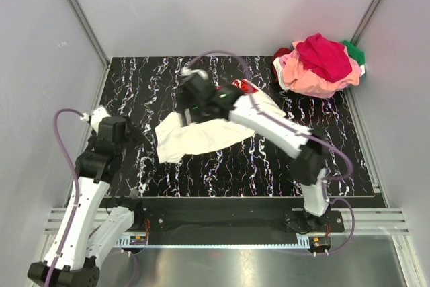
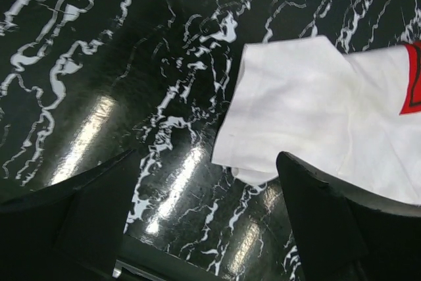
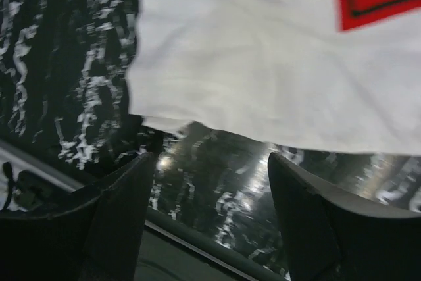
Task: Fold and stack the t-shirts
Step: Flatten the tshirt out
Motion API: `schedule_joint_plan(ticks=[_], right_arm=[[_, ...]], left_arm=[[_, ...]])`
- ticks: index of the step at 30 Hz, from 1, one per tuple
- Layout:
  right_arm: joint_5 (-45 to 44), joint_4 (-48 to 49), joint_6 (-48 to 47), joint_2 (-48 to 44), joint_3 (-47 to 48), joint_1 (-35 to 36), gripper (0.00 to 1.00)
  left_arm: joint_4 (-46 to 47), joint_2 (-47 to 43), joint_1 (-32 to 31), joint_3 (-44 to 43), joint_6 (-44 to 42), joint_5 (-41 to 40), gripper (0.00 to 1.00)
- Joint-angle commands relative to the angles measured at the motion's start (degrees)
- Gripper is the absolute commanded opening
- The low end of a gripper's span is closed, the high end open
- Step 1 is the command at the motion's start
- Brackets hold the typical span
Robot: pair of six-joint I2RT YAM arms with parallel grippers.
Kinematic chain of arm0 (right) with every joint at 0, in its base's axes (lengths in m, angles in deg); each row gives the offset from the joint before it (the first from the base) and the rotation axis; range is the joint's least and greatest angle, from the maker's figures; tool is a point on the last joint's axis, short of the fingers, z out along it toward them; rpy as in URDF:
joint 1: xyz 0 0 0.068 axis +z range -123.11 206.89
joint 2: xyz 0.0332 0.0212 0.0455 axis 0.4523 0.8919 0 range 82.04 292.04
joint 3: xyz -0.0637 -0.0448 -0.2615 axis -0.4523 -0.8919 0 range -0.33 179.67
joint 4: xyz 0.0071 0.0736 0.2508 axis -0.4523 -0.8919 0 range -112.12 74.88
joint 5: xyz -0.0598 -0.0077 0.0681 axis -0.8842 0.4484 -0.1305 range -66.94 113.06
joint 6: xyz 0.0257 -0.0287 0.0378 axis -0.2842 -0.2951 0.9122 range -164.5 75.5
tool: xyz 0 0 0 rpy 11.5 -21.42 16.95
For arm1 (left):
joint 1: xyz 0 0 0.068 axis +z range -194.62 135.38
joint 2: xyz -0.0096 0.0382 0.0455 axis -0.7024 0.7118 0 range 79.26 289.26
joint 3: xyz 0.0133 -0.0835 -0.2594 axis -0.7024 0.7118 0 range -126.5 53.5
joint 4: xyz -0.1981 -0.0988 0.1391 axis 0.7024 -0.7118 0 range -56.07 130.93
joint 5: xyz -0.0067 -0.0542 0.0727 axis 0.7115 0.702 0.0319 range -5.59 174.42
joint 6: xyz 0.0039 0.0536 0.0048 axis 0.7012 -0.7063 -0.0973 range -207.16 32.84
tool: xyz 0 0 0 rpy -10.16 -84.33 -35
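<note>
White t-shirt (image 3: 263, 77) lies just ahead of right gripper (image 3: 210, 162).

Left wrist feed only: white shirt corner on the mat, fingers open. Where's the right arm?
Observer: Reaching across the white t-shirt. The right gripper is open, with nothing between its fingers.
Operator: Other shirts?
Observer: A heap of tees, pink, magenta, green and dark red, lies at the far right corner of the mat.
Operator: White one folded yet?
Observer: No, it lies rumpled mid-mat, its red print showing beside the right arm.
</note>
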Motion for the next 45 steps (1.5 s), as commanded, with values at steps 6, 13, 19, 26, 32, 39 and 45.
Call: schedule_joint_plan(ticks=[6,13,19,26,32,39,45], right_arm=[[1.7,-11.73,-5.46,29.0,33.95,14.36,0.73],[6.19,-9.28,-5.99,35.98,37.16,16.48,0.7],[8.13,-7.17,-6.61,40.9,40.58,16.91,0.69],[9.09,-5.85,-6.78,46.35,44.54,16.83,0.69],[9.27,-5.85,-5.99,49.6,44.28,16.04,0.63],[9.63,-5.84,-5.37,51.45,43.93,14.72,0.45],[8.3,-7.78,-4.85,51.89,43.23,14.72,0.36]], left_arm=[[-1.87,-11.37,2.1,0.18,-2.0,-7.72,0.92],[0.15,-20.52,2.1,1.94,-1.12,-8.7,0.91],[0.85,-20.88,2.1,2.2,-1.38,-7.64,0.91],[1.12,-21.32,2.1,2.29,-1.73,-7.02,0.9],[1.47,-21.84,2.1,2.55,-2.0,-6.41,0.9],[1.82,-21.93,2.1,2.64,-2.35,-6.15,0.91],[2.09,-22.11,2.1,2.73,-2.52,-6.15,0.91]])
